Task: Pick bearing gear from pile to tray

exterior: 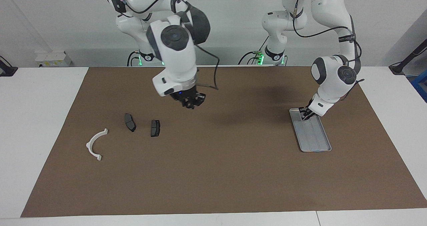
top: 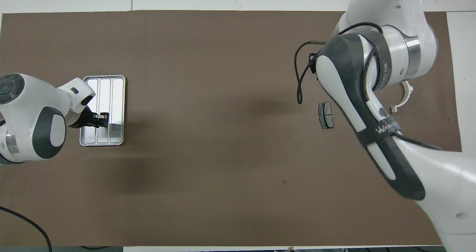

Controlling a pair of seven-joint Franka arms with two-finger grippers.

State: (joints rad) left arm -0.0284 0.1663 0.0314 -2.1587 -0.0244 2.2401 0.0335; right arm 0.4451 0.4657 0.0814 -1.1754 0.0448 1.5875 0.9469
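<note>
My left gripper is down low at the tray, tips pinched together just above the floor, over the end nearer to us robots, and whether a gear sits between those tips I cannot tell, it is too small to make out from here. The tray lies flat on the brown mat, toward my left arm's end of the table, long side running away from us, ribbed floor catching the light. Over to my right arm: the right gripper hangs high over bare mat, pointing down, its cable looping off the wrist. Is it gripping anything? I cannot tell. In the overhead view the arm itself hides it. Below and off toward my right arm's end lies the pile, spread loose on the mat: two dark brake pads, one closer to the middle of the table, the other just beside it and apart from it, and then the white arc, farther from us than both pads and closest to the mat's edge
</note>
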